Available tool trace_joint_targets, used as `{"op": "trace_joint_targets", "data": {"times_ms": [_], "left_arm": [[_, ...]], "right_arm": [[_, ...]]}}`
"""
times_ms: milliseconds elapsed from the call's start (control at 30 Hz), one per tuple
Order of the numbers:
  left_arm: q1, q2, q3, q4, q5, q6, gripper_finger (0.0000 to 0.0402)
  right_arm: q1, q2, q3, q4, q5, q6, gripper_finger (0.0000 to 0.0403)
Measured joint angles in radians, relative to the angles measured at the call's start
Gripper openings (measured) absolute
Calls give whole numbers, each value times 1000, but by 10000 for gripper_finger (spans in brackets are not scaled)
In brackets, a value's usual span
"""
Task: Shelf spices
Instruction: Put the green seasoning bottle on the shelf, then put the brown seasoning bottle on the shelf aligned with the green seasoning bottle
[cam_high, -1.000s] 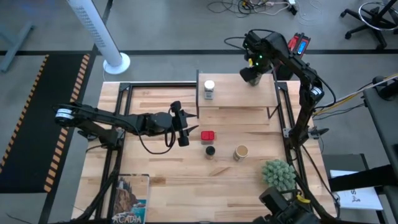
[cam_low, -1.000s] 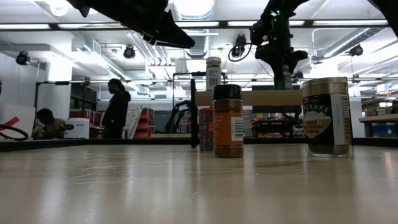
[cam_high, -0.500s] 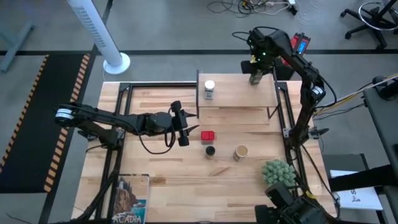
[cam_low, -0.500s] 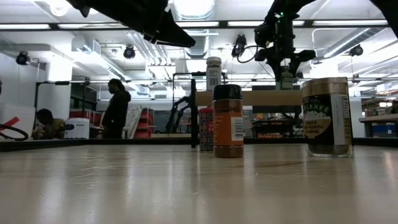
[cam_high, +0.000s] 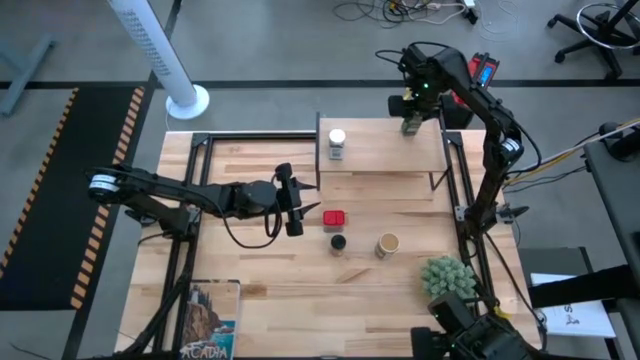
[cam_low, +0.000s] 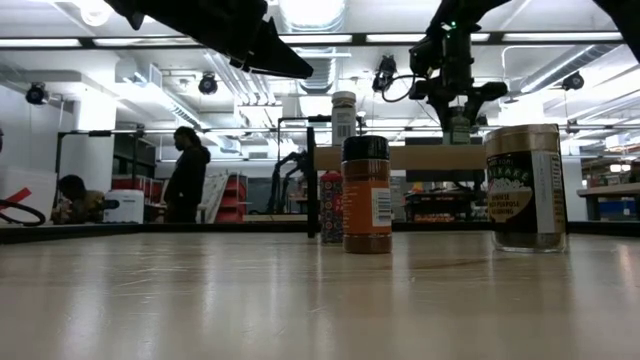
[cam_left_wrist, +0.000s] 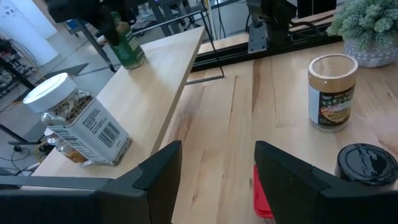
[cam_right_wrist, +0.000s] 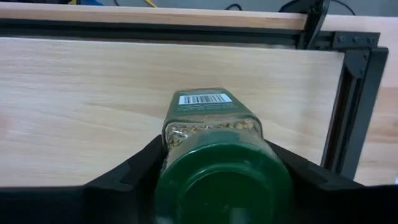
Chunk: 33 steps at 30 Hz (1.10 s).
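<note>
We take the shelf (cam_high: 380, 145) as our landmark. The green-lid jar (cam_right_wrist: 214, 155) stands upright at the shelf's far right corner, its long axis vertical, and our right gripper (cam_high: 411, 108) sits straight above it with a finger on each side of the jar. The right wrist view shows both fingers (cam_right_wrist: 134, 171) against the glass just below the lid, so we judge them clamped on it; whether the jar's base already bears on the shelf top we cannot tell. A white-lid jar (cam_high: 337, 140) already stands near the shelf's left end.

In front of the shelf, on the table, three spices wait: the red tin (cam_high: 334, 217), the black-lid jar (cam_high: 338, 242) just nearer than it, and the tan jar (cam_high: 388, 243) to that one's right. Our left gripper (cam_high: 296, 212) hovers just left of the red tin, fingers apart, and is clearly the nearer arm to all three. The tin lies below its right finger, partly hidden by it, in the left wrist view, so we judge a shift sideways and down would bring it between the fingers.
</note>
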Motion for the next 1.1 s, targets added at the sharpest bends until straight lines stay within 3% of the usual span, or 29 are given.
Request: {"op": "trace_joint_targets", "data": {"times_ms": [300,567,767,1100], "left_arm": [[0,0,0,5,1,0,192],[0,0,-4,4,3,0,192],[0,0,-5,4,3,0,192],[0,0,-5,2,2,15,192]], "right_arm": [[1,0,35,1,0,-52,252],[1,-5,218,-13,38,-112,276],[1,-8,411,-6,54,-178,277],[93,-164,384,-12,18,-405,252]]}}
